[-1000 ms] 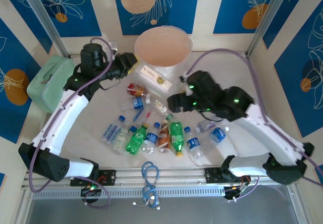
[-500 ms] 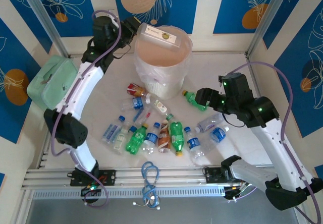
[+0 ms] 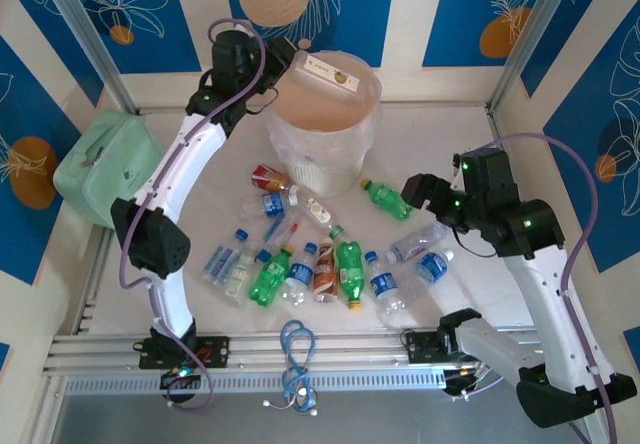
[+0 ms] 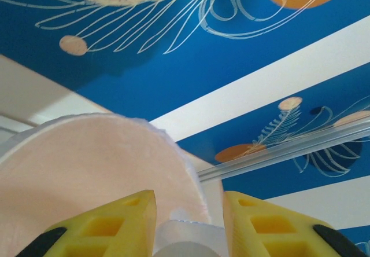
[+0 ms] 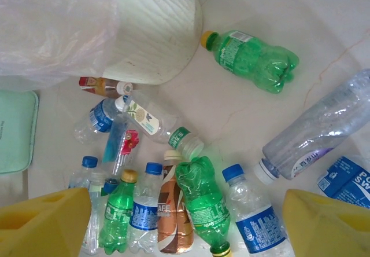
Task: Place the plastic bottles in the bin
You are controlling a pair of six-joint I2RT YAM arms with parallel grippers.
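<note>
1. The left gripper (image 4: 189, 208) is clamped on a clear bottle (image 3: 330, 72), held sideways above the mouth of the bin (image 3: 345, 169).
2. The right gripper (image 3: 414, 190) hangs with its jaws wide apart and nothing between them, near a green bottle (image 5: 251, 57) that lies by the bin's base.
3. The other plastic bottles (image 3: 350, 269) lie clustered on the table (image 3: 450, 134) in front of the bin.
</note>
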